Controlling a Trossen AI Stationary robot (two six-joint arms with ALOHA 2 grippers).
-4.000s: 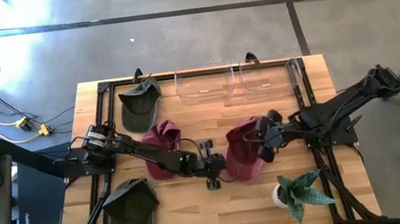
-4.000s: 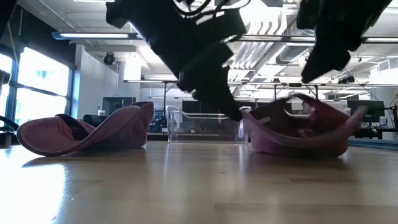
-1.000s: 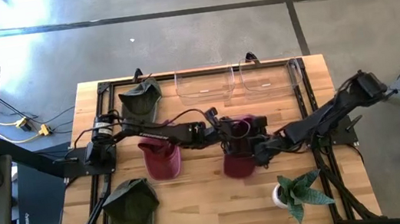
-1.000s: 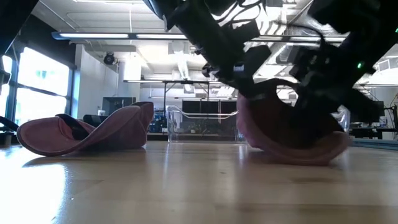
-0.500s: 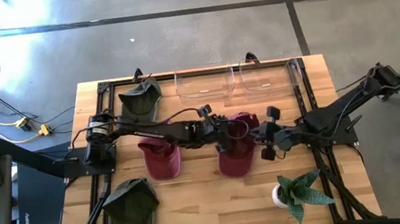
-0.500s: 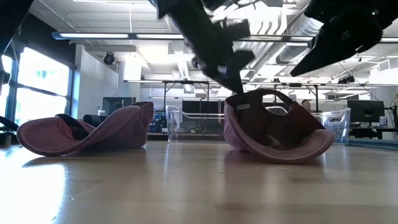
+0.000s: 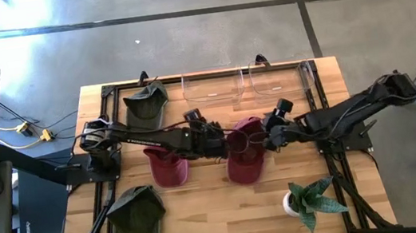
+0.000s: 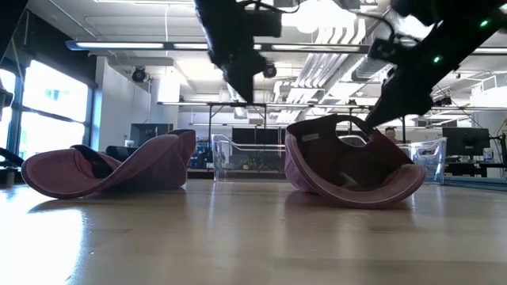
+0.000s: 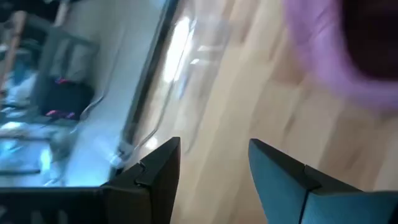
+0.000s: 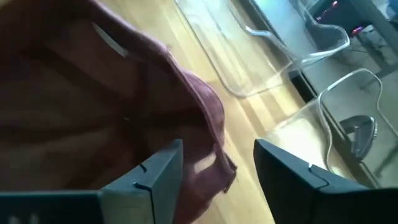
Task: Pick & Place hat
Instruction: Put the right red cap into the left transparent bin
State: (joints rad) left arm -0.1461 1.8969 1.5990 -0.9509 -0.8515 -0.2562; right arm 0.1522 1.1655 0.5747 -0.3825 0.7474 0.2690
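A maroon hat [image 7: 244, 158] lies in the middle of the table with its hollow side up, resting on its crown [image 8: 348, 190]. My left gripper [image 7: 217, 138] hovers open just left of it and above it [image 8: 242, 79]. My right gripper [image 7: 272, 135] hangs open over the hat's right rim [image 10: 205, 106], its fingers apart from the cloth as far as I can see. A second maroon hat [image 7: 167, 164] lies to the left, flat on the table [image 8: 111, 168].
Two clear bins [image 7: 211, 89] [image 7: 280, 80] stand at the far edge. Green hats lie at the far left [image 7: 146, 105] and near left [image 7: 137, 219]. A potted plant [image 7: 309, 200] stands near the right front corner. Bare wood [image 7: 213, 212] shows in front of the hats.
Both grippers have opened and let go of the maroon hat, and the left has risen. Both have moved toward the far edge. The hat has settled on the table, hollow side up, and lies still.
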